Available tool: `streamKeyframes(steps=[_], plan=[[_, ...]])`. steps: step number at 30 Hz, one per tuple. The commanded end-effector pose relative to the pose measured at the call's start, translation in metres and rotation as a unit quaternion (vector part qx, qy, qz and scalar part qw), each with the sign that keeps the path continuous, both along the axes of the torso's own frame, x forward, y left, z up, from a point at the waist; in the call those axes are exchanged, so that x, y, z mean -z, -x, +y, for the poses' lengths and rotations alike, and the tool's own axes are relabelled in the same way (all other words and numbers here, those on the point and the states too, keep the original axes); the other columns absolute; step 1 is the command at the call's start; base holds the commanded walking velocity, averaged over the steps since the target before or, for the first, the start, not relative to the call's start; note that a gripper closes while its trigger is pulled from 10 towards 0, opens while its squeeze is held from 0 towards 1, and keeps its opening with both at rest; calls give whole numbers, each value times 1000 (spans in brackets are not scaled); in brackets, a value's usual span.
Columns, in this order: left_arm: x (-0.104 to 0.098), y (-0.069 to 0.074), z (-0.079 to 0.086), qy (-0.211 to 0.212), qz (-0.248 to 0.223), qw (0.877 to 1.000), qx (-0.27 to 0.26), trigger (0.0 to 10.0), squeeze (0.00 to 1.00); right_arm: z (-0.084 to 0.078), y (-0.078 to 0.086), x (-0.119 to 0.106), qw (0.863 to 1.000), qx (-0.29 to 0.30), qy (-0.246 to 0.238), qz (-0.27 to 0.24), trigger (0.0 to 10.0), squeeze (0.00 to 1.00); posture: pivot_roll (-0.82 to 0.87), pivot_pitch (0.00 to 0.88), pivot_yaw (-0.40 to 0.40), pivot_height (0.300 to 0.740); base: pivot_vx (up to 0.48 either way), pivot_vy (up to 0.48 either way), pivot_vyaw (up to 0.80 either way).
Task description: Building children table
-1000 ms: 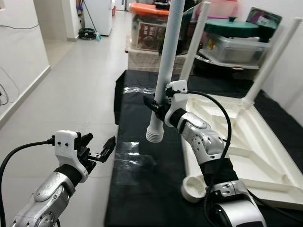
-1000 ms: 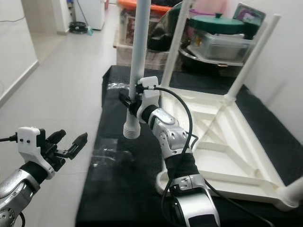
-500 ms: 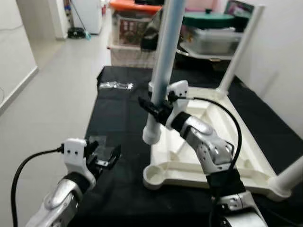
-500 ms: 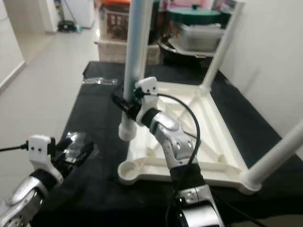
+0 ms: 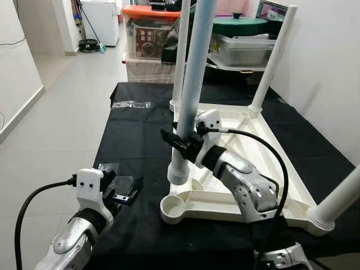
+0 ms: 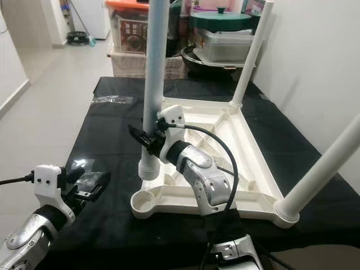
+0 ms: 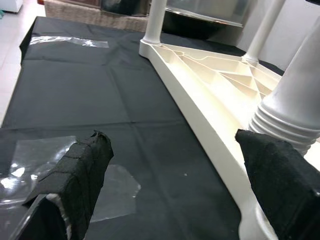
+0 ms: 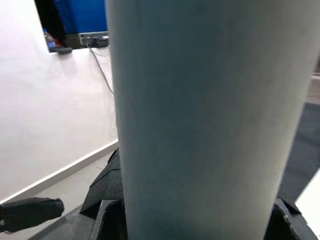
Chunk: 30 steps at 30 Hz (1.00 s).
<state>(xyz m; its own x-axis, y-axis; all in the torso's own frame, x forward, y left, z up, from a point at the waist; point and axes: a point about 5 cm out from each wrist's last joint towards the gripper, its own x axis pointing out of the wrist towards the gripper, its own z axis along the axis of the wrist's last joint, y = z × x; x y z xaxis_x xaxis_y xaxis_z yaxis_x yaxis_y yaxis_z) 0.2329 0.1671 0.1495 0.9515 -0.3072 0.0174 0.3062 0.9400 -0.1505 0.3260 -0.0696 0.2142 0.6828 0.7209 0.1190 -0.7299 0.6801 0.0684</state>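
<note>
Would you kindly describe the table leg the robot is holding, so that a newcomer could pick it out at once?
On the black cloth lies an upside-down white tabletop with legs standing at three corners. The held leg is upright in the right gripper, above the near-left corner socket. Unlike the others, it is joined to nothing and its ribbed end hangs free.

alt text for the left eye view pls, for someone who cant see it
The right gripper holds a white table leg upright, its threaded end just above the empty corner socket of an upside-down white children's table on a black cloth. Three legs are already fitted. The left gripper waits open over the cloth.
</note>
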Motion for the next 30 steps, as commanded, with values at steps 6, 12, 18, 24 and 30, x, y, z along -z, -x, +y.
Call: streamKeyframes(steps=[6, 12, 18, 24, 30], plan=[[4, 1, 2, -4, 5, 1000, -6, 10000, 0, 4, 5, -1, 1000, -7, -5, 3, 10000, 0, 72, 0, -95, 740, -343, 0, 0], [3, 2, 4, -2, 3, 1000, -12, 10000, 0, 4, 5, -1, 1000, -4, -3, 3, 10000, 0, 75, 0, -98, 740, -121, 0, 0], [4, 1, 6, -4, 5, 1000, -22, 10000, 0, 3, 4, 0, 1000, 1, 2, 4, 10000, 0, 78, 0, -97, 740, 0, 0, 0], [7, 0, 6, -7, 14, 1000, -23, 10000, 0, 3, 3, 1, 1000, 8, -2, 9, 10000, 0, 76, 0, -94, 740, 0, 0, 0], [8, -1, 7, -7, 17, 1000, -21, 10000, 0, -3, -2, 1, 999, 34, -9, 22, 10000, 0, 72, 0, -90, 740, 0, 268, -310]])
